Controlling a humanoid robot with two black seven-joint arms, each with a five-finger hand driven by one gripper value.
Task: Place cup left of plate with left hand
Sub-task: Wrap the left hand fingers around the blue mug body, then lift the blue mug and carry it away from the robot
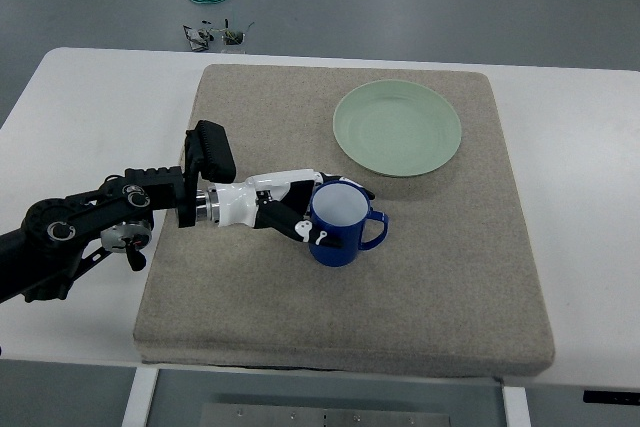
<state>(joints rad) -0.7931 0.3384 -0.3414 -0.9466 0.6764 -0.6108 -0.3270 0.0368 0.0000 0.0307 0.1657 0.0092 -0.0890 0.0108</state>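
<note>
L hand [300,212] clamped on glossy blue cup [341,224] | upright on felt mat [440,297] | round green plate [397,128] nearby

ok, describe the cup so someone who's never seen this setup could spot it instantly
Start at the grey mat covering the middle of the white table. Near the mat's centre, below and a little left of the pale green plate, stands the cup with the left hand wrapped round it. It is the only dark blue thing there, white inside, upright, its handle pointing to the picture's right.
</note>
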